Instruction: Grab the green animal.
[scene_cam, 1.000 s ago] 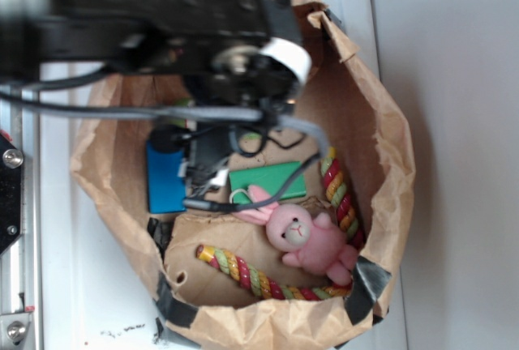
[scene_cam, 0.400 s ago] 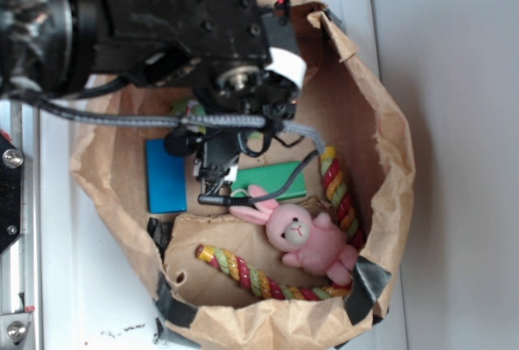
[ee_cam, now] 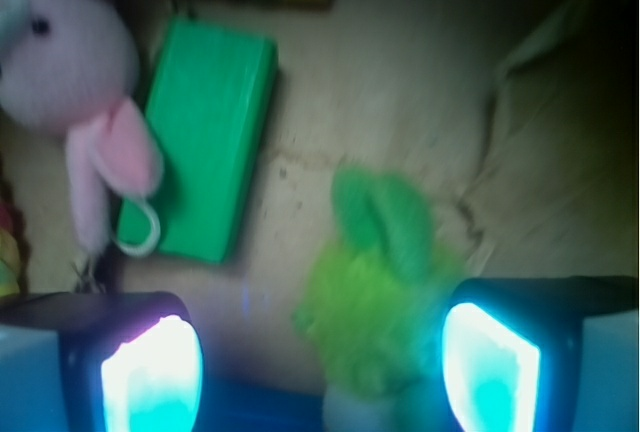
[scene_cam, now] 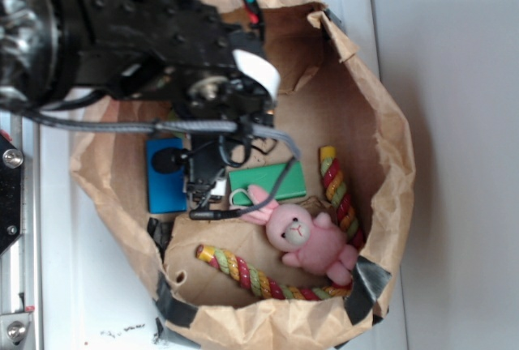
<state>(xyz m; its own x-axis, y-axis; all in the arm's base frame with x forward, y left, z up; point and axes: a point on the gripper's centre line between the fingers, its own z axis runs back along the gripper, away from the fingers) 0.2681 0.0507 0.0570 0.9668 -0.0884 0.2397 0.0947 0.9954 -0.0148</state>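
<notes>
The green animal (ee_cam: 385, 297) is a fuzzy lime-green plush. In the wrist view it lies on the bag floor between my two fingertips, closer to the right one, with a darker green limb pointing up. My gripper (ee_cam: 320, 367) is open, jaws wide apart, just above it. In the exterior view the arm and gripper (scene_cam: 207, 180) hide the green animal. The pink plush bunny (scene_cam: 304, 236) lies to the lower right, also seen in the wrist view (ee_cam: 70, 62). The flat green block (scene_cam: 268, 181) lies beside it, and shows in the wrist view (ee_cam: 205, 132).
All lies inside a brown paper bag (scene_cam: 381, 131) with raised crumpled walls. A blue block (scene_cam: 165, 192) lies at the left. A multicoloured rope (scene_cam: 243, 273) curves along the bottom and right side. White table surface (scene_cam: 454, 155) surrounds the bag.
The arm has shifted left and slightly toward the bottom of the exterior view; the gripper now sits nearer the blue block. The bunny, green block and rope have not moved.
</notes>
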